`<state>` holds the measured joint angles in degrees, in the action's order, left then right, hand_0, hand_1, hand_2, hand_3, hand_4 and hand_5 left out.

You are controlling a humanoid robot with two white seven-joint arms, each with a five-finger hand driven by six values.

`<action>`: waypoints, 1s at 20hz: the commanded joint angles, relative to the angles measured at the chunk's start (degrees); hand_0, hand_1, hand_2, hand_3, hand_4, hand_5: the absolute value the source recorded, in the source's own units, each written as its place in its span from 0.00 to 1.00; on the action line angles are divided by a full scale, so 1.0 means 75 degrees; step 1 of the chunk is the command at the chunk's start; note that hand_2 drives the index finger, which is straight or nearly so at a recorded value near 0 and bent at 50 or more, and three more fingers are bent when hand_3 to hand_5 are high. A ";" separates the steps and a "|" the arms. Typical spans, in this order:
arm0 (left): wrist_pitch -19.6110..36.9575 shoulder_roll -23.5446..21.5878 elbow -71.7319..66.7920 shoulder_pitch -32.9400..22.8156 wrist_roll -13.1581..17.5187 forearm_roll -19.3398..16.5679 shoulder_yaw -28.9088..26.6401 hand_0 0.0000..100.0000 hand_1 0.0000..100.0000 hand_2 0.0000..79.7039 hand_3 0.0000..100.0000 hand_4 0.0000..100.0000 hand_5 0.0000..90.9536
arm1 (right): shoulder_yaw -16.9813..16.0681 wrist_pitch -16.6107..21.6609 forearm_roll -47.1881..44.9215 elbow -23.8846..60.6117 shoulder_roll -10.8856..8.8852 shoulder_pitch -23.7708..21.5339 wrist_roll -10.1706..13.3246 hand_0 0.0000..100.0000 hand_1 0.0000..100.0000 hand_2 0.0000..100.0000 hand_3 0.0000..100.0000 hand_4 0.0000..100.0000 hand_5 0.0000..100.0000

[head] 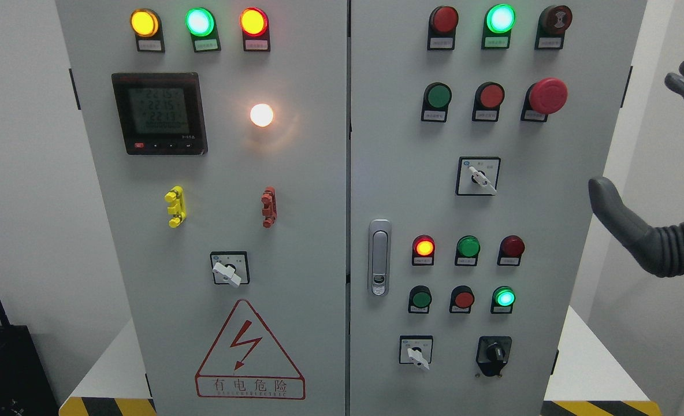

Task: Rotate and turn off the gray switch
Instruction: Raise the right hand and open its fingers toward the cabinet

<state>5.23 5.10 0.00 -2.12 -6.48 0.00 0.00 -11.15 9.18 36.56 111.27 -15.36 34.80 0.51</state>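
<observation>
Gray switch [482,179] untouched, lever tilted; right hand [657,231] well apart, fingers spread, holding nothing.

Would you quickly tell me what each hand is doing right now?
Left hand: not in view.
Right hand: open, fingers spread, holding nothing, off the right edge of the control cabinet.

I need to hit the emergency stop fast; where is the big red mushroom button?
In the head view, the red mushroom button sits on the cabinet's right door, upper right, rightmost in the second row beside a flat red button.
</observation>
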 commanded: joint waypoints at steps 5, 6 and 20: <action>-0.0006 0.0000 -0.0176 0.0002 0.0032 -0.0059 -0.0246 0.12 0.39 0.00 0.00 0.00 0.00 | -0.0025 -0.0029 -0.0023 0.0023 -0.0108 0.0012 0.0002 0.21 0.34 0.04 0.07 0.00 0.00; -0.0006 0.0000 -0.0176 0.0002 0.0032 -0.0059 -0.0246 0.12 0.39 0.00 0.00 0.00 0.00 | -0.0025 -0.0029 -0.0023 0.0023 -0.0108 0.0012 0.0002 0.21 0.34 0.04 0.07 0.00 0.00; -0.0006 0.0000 -0.0176 0.0002 0.0032 -0.0059 -0.0246 0.12 0.39 0.00 0.00 0.00 0.00 | -0.0037 -0.0040 -0.0012 0.0070 0.0032 -0.0058 0.0084 0.22 0.34 0.06 0.15 0.02 0.00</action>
<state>5.23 5.10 0.00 -2.11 -6.27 0.00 0.00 -11.26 8.80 36.42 111.46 -15.78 34.67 0.75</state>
